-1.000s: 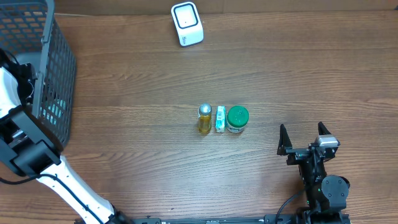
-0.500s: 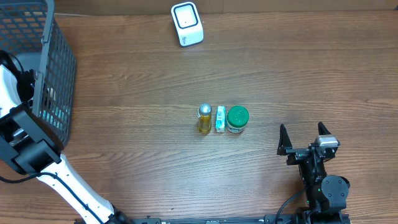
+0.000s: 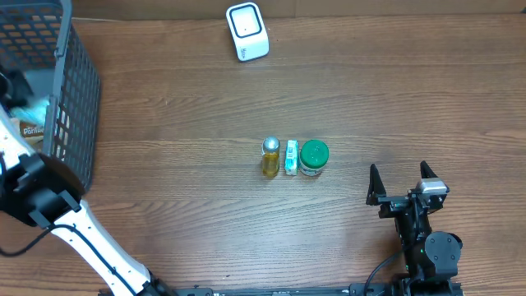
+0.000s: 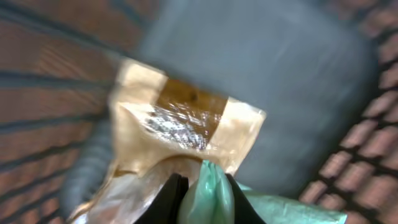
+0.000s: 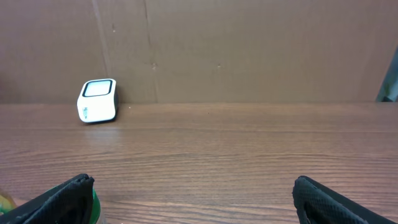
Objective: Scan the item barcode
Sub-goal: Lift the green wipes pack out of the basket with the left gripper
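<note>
Left end effector (image 4: 203, 186) pinches a green packet (image 4: 280, 208) in the 9 o'clock basket (image 3: 78, 90); a slow, straight lift should shed the tan pouch (image 4: 180, 124). Right end effector (image 3: 399, 173) gapes, empty.

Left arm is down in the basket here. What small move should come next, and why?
Probably a slow lift straight up. The left fingers look pinched on the green packet inside the basket, with a tan packet lying against it. Rising first should free it and clear the wall before heading to the scanner.
</note>
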`<state>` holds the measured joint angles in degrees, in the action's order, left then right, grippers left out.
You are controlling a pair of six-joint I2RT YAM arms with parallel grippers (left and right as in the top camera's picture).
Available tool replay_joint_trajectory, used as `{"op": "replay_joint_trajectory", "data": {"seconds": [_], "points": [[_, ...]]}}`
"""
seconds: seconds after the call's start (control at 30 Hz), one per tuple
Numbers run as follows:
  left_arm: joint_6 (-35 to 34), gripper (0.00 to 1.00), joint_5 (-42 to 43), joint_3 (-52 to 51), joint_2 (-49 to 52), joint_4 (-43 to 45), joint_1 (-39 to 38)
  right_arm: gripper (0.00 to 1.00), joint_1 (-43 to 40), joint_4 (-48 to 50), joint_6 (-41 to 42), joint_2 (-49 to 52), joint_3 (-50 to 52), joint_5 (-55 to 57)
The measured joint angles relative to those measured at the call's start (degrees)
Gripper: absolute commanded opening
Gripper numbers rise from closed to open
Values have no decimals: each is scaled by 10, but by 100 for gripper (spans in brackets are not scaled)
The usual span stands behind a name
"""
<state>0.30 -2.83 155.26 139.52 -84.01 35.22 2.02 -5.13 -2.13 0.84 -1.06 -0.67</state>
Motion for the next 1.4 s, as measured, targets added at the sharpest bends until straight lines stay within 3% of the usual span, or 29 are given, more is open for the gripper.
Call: {"op": "replay_joint_trajectory", "data": {"seconds": [0.23, 0.43, 0.5, 0.73, 0.97, 1.2, 1.4], "points": [[-76, 13, 37, 215, -24, -86, 0, 100, 0, 0, 0, 0, 0, 0], [-98, 10, 124, 231, -117, -99, -3, 100, 0, 0, 0, 0, 0, 0], [-101, 4, 160, 235, -147, -119, -5, 100, 0, 0, 0, 0, 0, 0], [-102, 4, 241, 233, -193, -128, -60, 100, 0, 0, 0, 0, 0, 0], [-91, 4, 237, 119, -191, -127, -200, 100, 0, 0, 0, 0, 0, 0], [-87, 4, 119, -65, -188, -127, -337, 100, 0, 0, 0, 0, 0, 0], [-108, 4, 20, -231, -184, -123, -407, 100, 0, 0, 0, 0, 0, 0]]}}
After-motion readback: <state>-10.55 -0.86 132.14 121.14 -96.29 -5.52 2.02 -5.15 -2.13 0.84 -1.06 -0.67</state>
